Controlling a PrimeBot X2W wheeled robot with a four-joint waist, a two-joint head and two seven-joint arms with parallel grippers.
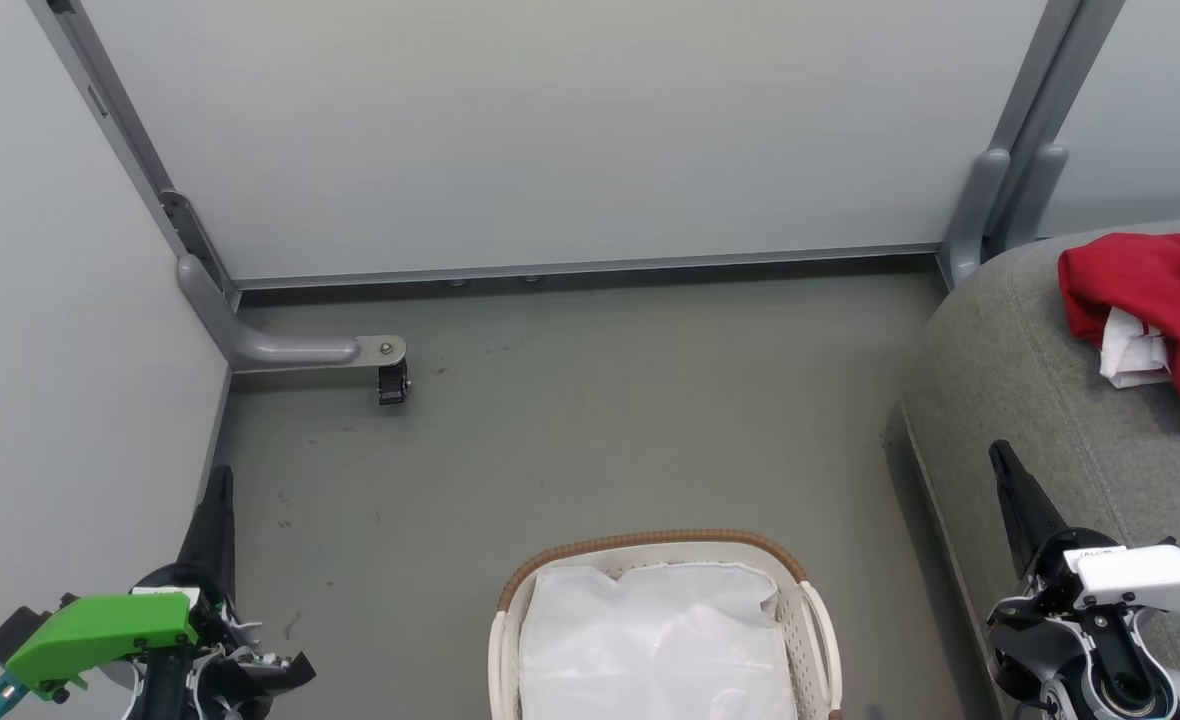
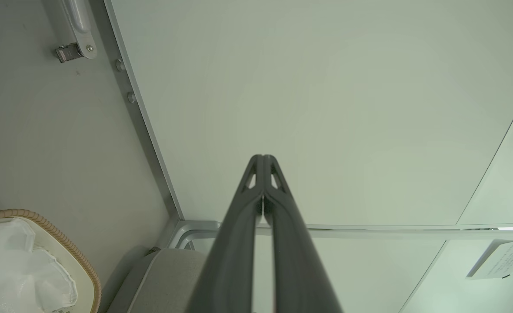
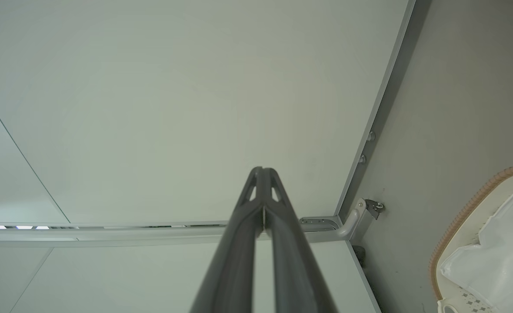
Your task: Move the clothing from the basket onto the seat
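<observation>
The clothing [image 1: 1145, 290] lies in a crumpled red heap on the seat [image 1: 1020, 420], near its far edge and just beyond its rounded far-left corner. Some white lining shows on the near side. The heap runs off the right of the head view, so its long axis cannot be told. The basket [image 1: 650, 538] stands on the floor [image 1: 570, 420] beside the seat's left edge. Its rounded end points at the back wall [image 1: 550, 130], and a white liner [image 1: 650, 640] lies inside. The left pincer [image 1: 220, 475] and the right pincer [image 1: 997, 450] are both closed on nothing, fingers aimed at that wall.
</observation>
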